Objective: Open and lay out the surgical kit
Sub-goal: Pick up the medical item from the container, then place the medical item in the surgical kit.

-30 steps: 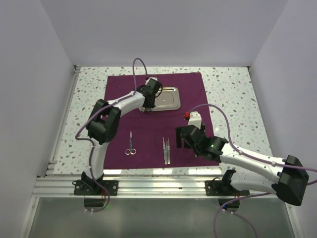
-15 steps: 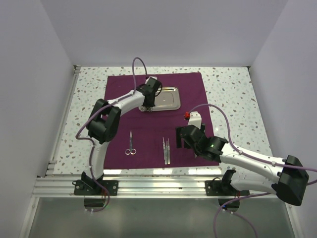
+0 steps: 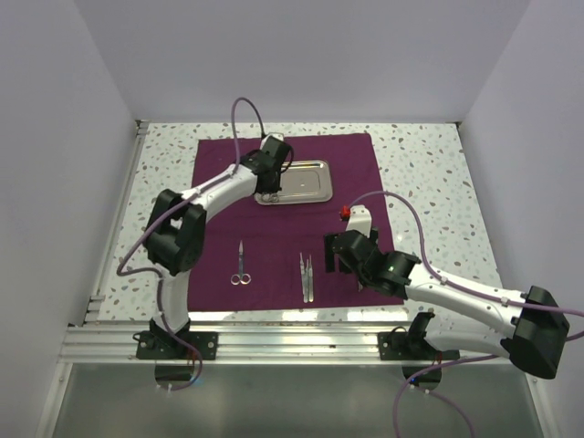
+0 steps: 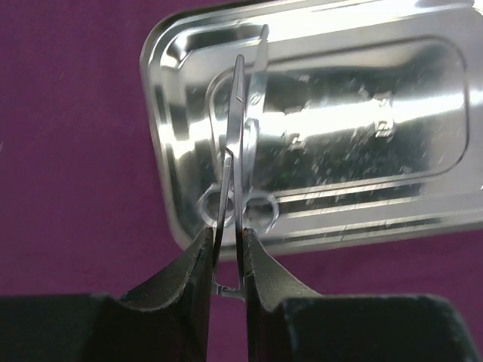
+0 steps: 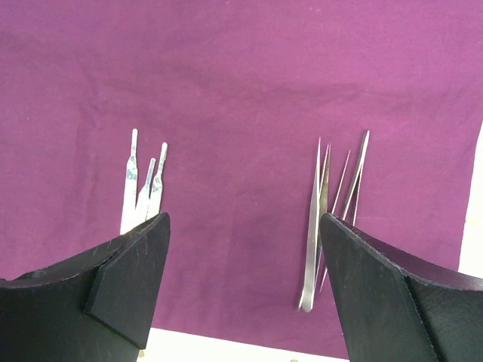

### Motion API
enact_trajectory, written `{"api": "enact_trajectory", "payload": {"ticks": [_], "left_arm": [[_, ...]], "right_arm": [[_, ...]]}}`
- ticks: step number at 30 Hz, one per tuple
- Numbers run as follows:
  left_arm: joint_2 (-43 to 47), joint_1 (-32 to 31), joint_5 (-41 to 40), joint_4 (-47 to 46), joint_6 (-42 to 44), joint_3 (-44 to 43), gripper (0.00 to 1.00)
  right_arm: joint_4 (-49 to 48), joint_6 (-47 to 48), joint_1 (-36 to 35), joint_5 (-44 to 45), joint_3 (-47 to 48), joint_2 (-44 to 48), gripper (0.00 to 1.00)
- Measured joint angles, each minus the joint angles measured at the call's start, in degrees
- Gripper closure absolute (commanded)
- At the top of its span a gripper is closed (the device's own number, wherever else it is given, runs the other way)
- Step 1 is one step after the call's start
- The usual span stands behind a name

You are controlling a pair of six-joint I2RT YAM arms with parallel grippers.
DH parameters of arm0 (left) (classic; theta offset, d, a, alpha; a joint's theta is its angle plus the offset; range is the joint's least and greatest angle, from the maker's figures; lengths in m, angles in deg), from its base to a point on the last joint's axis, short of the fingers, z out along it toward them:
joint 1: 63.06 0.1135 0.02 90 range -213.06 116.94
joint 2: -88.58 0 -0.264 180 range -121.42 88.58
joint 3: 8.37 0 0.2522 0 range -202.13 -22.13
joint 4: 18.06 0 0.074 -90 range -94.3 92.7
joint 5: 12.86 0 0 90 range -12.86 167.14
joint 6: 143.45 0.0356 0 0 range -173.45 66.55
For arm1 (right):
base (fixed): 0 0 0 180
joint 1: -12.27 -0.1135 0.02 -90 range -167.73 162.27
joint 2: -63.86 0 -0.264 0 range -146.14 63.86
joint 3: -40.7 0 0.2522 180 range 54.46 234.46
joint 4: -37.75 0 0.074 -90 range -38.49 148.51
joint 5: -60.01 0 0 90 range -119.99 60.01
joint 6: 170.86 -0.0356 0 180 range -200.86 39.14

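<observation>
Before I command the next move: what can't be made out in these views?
Top view: how the left gripper holds the ring-handled instrument; its own wrist hides it.
Left wrist: whether that instrument clears the tray; reflections confuse it.
Right wrist: near ends of the flat handles, behind the right gripper.

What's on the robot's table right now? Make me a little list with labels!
cloth: purple, spread out flat
tray: shiny steel, on the cloth
left fingers: shut on a thin silver instrument over the tray
scissors: lying on the cloth
tweezers: on the cloth, right of the scissors
right fingers: open, empty, above the cloth
</observation>
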Motion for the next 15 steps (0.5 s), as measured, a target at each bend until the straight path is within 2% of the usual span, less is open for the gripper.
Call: {"api": "enact_trajectory", "payload": {"ticks": [6, 10, 15], "left_arm": [[16.98, -2.49, -2.78, -0.42, -4.24, 18.40, 0.90], [27.41, -9.14, -5.29, -0.76, -9.07, 31.17, 0.95], [37.24, -15.96, -6.51, -0.20, -16.20, 44.78, 0.96]], "right_arm": [[-0.28, 0.09, 0.00, -0.26, -0.02, -0.07, 0.16], [-0.57, 0.24, 0.00, -1.18, 0.00, -0.79, 0.17], [-0.63, 0.24, 0.00, -1.84, 0.00, -1.11, 0.17]]}}
